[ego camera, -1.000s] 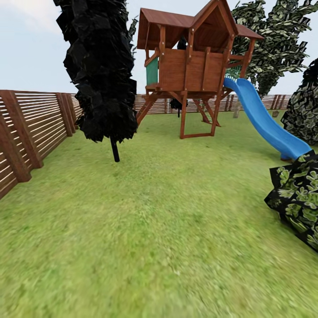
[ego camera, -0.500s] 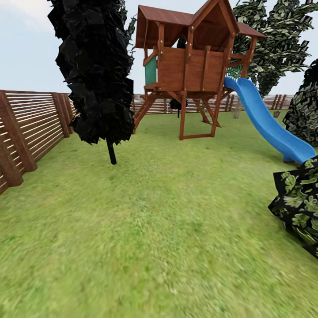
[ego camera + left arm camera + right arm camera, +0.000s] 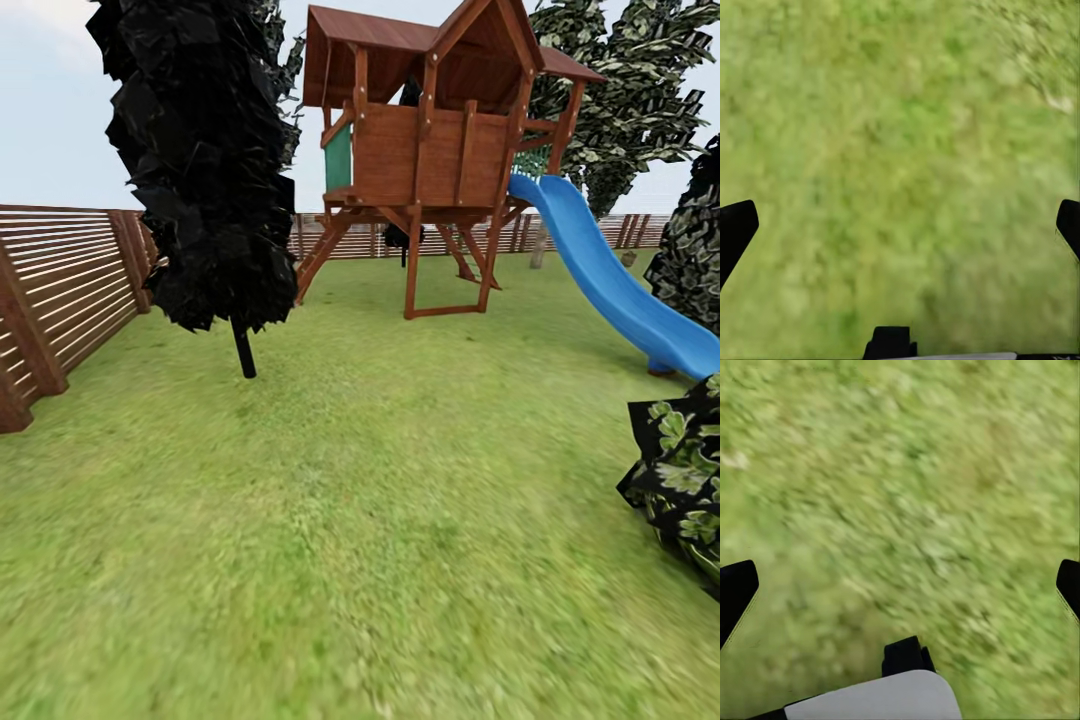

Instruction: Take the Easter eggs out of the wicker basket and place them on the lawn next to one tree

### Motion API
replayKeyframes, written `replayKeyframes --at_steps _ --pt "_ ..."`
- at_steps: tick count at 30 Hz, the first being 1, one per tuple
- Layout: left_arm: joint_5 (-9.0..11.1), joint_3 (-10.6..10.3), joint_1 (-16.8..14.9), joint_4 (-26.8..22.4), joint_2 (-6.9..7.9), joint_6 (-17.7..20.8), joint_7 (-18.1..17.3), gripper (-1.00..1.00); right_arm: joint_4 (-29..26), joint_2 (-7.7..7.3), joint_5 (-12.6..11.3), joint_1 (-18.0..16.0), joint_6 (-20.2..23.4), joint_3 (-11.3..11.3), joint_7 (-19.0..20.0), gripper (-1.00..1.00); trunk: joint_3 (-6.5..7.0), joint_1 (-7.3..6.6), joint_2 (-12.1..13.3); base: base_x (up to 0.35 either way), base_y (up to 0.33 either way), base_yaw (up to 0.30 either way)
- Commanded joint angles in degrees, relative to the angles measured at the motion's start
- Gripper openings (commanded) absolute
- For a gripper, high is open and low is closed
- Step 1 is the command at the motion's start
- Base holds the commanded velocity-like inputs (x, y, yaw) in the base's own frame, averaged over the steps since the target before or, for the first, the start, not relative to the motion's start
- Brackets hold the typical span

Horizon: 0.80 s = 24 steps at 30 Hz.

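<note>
Both grippers, the left gripper (image 3: 900, 225) and right gripper (image 3: 900, 585), hang wide open and empty over bare lawn (image 3: 380, 520), so I judge the robot is searching: next, find the basket.

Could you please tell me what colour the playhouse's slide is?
Bright blue; the curved plastic slide shows best in the head view.
</note>
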Motion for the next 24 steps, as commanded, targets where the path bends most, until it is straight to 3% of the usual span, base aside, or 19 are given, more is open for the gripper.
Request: replayKeyframes --at_steps 1,24 --pt "0.0 -0.4 0.0 -0.1 0.04 -0.1 0.6 1.0 0.0 -0.01 -0.6 0.0 -0.2 0.0 0.0 1.0 -0.04 0.04 0.0 0.334 -0.111 0.0" --pt "0.0 -0.3 0.0 -0.1 0.04 -0.1 0.6 1.0 0.1 0.03 -0.6 0.0 -0.1 0.0 0.0 1.0 -0.04 0.04 0.0 0.334 -0.088 0.0"
